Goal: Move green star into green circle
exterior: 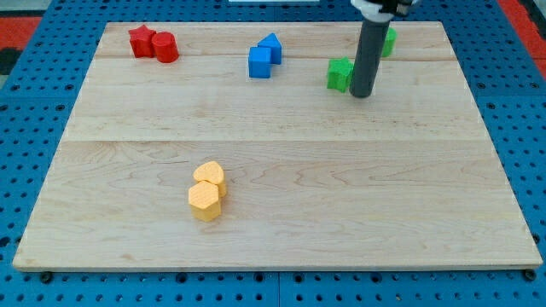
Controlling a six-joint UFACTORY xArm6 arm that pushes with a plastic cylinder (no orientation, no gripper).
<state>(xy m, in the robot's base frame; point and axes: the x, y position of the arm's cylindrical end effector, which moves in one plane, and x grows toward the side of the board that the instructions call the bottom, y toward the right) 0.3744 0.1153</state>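
no hand here, so nothing spread or pinched: my tip (362, 94) touches the green star (339, 74) from the view's right, green circle (388, 41) behind the rod, so the star sits on the wrong side for pushing.

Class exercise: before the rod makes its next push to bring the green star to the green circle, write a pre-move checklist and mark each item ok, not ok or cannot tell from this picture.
1. My tip visible on the board: ok.
2. Tip next to the nearer green block: ok, just at its right side in the view; contact cannot tell.
3. Second green block located: ok, behind the rod near the view's top.
4. Which green block is star, which circle: cannot tell; the rod hides much of the far one.
5. Blue blocks, red blocks, yellow blocks away from the green pair: ok.
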